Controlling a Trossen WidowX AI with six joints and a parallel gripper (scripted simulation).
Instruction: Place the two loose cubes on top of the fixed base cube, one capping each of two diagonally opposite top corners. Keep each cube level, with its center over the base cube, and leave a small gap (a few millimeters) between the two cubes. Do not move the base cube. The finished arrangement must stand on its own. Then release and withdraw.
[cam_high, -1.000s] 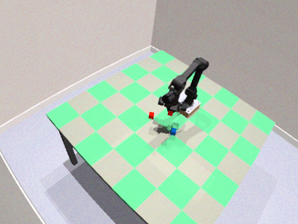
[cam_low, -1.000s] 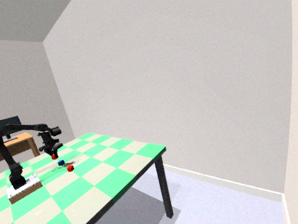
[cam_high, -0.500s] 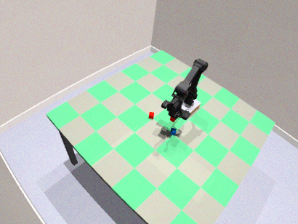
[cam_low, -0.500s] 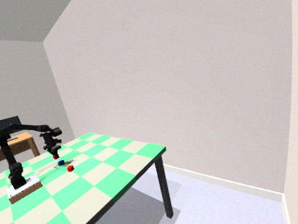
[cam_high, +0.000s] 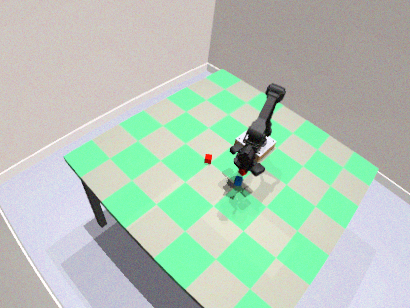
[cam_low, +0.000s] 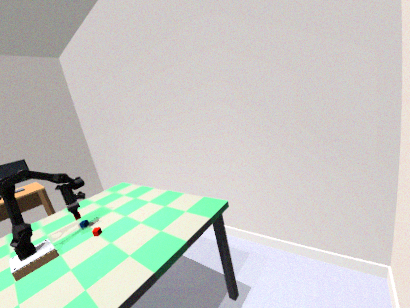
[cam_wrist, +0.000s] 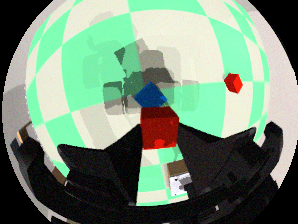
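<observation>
The blue base cube (cam_high: 238, 181) (cam_low: 84, 224) (cam_wrist: 150, 95) stands on the table, in the gripper's shadow. My gripper (cam_wrist: 159, 134) is shut on a red cube (cam_high: 242, 171) (cam_low: 77, 216) (cam_wrist: 159, 131) and holds it above the table, close to the blue cube in the views. In the wrist view the blue cube shows just beyond the held cube, turned at an angle to it and partly hidden by it. The other red cube (cam_high: 208, 159) (cam_low: 97, 231) (cam_wrist: 233, 83) lies on the table, off to one side and apart from the blue cube.
The checkered table (cam_high: 185, 205) (cam_low: 150, 245) carries the arm's white base plate (cam_high: 268, 148) (cam_low: 35, 259) behind the gripper. A brown side table (cam_low: 31, 189) stands beyond it in the exterior view. The arm's shadow falls around the blue cube.
</observation>
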